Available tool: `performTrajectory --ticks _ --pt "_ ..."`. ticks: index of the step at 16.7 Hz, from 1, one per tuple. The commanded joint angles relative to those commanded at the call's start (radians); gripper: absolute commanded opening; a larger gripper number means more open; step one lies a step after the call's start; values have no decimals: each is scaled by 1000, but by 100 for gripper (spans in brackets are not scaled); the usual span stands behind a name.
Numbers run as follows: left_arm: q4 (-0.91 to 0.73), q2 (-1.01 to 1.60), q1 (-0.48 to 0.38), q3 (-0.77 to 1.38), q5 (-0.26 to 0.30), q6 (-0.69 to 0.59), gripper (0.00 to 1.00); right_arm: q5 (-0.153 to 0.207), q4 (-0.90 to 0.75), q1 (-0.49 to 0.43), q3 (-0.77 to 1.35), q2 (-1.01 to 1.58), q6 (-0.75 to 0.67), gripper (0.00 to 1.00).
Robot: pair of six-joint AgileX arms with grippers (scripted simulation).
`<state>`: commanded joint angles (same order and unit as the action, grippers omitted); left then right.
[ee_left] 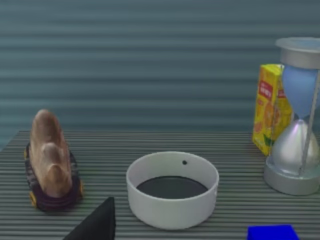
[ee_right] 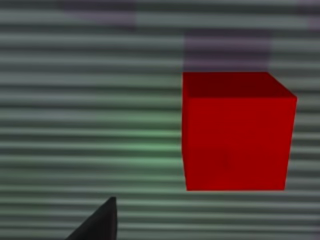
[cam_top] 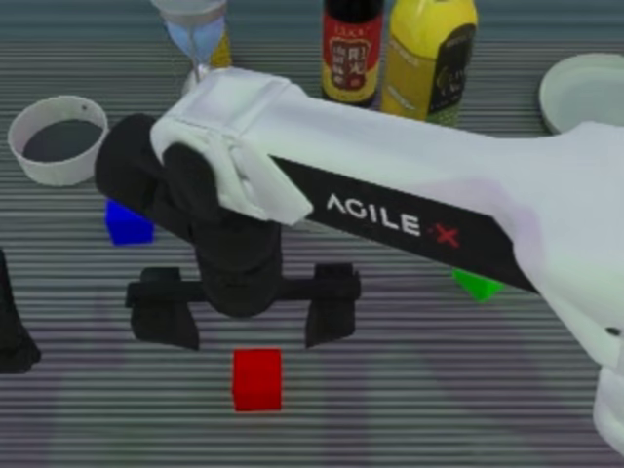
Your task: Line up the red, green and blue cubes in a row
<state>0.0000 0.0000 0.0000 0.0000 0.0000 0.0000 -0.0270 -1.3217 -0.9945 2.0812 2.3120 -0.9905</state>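
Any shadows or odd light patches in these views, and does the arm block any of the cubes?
Top view: right gripper, open, hangs above the red cube; faint purplish shadows fall on the table; the arm hides most of the green cube. Right wrist view: greenish glow beside the red cube. Left wrist view: evenly lit, blue cube cut off.

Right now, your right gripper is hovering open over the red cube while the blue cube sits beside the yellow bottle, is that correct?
Not quite: the blue cube sits beside the white bowl, not the yellow bottle, as the top view shows. The rest holds: the right gripper hovers open over the red cube.
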Motion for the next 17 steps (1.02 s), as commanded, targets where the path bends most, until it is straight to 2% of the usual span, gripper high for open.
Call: performTrajectory --ticks 4,8,11,17 --pt "0 0 0 0 0 0 100 0 5 12 -6 0 13 100" --pt "0 0 0 0 0 0 100 1 28 85 -49 -26 160 100" --pt "0 0 0 0 0 0 100 5 54 182 -113 -59 364 100" --pt "0 0 0 0 0 0 100 21 111 415 -286 -136 905 100"
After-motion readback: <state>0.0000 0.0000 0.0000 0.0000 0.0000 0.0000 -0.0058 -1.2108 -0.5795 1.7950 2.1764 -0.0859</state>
